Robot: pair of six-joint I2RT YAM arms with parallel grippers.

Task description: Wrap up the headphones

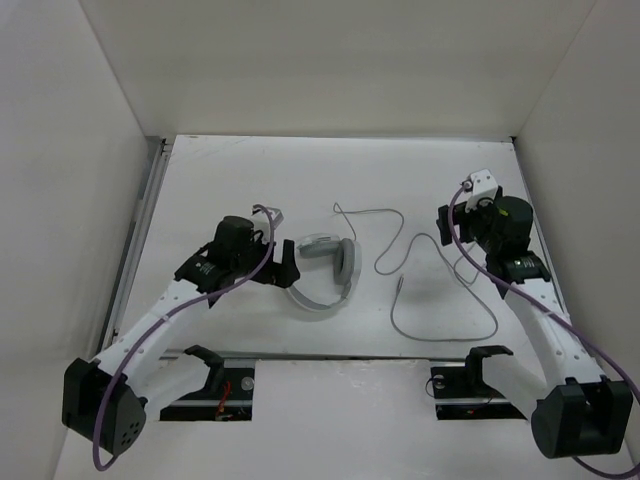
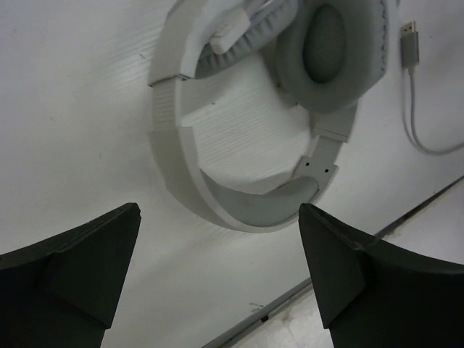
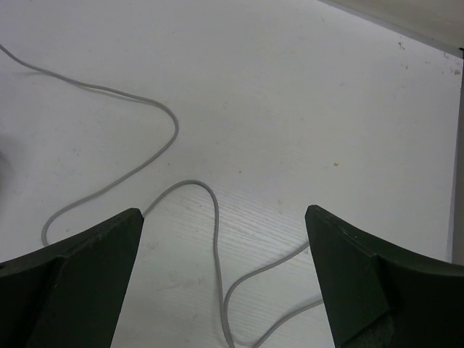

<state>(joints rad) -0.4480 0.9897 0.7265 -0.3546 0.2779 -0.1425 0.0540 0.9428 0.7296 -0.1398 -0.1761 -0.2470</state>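
Observation:
The white headphones lie flat in the middle of the table, headband curving toward the near edge. In the left wrist view the headband and a grey ear cup fill the top. My left gripper sits just left of them, open, with the headband just beyond its fingertips and nothing between them. The thin grey cord loops across the right half to a plug. My right gripper hovers open over a cord loop, apart from it.
White walls close in the table on three sides. A metal rail runs down the left edge and a dark seam marks the near edge. Purple arm cables hang along both arms.

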